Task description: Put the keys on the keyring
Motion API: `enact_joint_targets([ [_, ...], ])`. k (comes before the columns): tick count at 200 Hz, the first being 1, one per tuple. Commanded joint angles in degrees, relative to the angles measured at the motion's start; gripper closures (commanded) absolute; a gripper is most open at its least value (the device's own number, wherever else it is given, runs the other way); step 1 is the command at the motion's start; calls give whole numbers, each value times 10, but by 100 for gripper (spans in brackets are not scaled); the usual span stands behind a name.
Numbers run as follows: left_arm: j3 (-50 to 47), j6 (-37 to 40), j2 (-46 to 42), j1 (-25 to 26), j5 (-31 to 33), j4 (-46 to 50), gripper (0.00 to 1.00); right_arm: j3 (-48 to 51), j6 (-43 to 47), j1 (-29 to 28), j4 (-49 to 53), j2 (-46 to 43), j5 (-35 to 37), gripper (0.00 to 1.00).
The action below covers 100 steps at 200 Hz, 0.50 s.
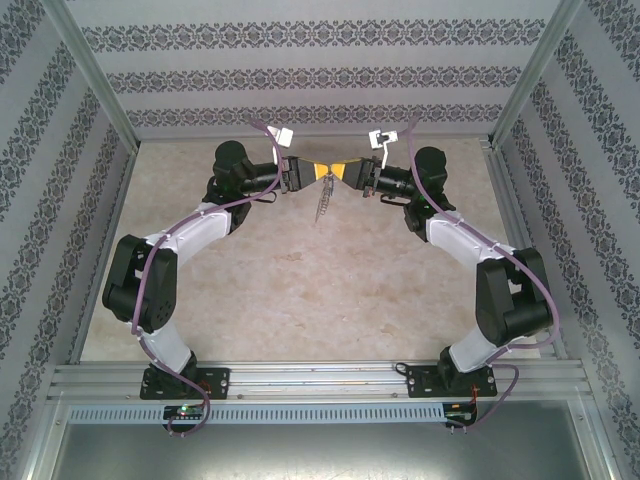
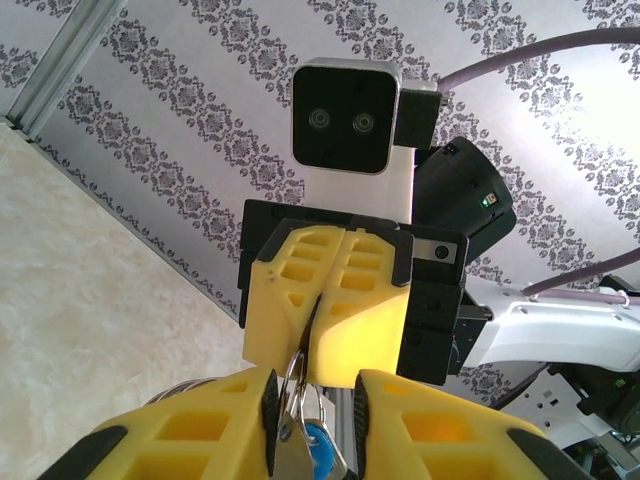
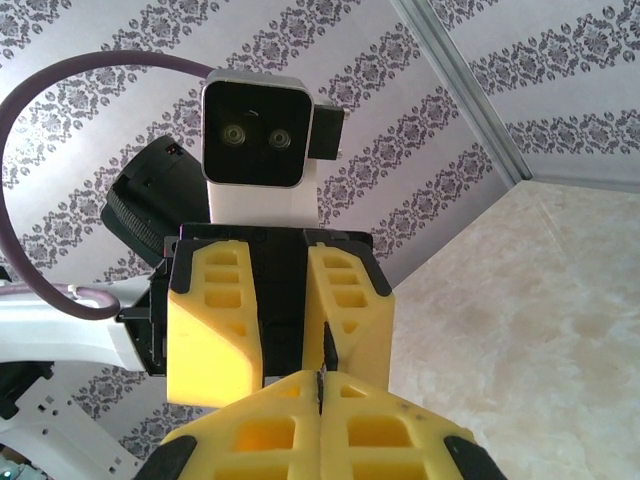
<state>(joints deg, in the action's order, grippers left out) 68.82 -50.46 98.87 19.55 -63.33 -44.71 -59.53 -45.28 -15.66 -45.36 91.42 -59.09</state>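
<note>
Both grippers meet tip to tip high over the back of the table. My right gripper is shut on the thin silver loop of the keyring, and its fine chain hangs below the meeting point. The keys, a small silver key with a blue oval tag, hang on that loop between the fingers of my left gripper. The left jaws stand a little apart. The key lies against the left pad, and a narrow gap remains beside the tag. Seen from the right wrist, the left gripper also shows its jaws apart.
The marbled tabletop lies well below both grippers. Patterned walls and aluminium frame posts close in the back and sides. The arm bases sit on the rail at the near edge.
</note>
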Motion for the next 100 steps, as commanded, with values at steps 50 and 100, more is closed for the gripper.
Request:
enact_joint_targets([
  [50, 0, -2, 11, 8, -25, -44, 78, -18, 1, -7, -17, 10, -14, 100],
  [100, 1, -4, 14, 11, -24, -48, 81, -17, 2, -7, -17, 11, -14, 100],
])
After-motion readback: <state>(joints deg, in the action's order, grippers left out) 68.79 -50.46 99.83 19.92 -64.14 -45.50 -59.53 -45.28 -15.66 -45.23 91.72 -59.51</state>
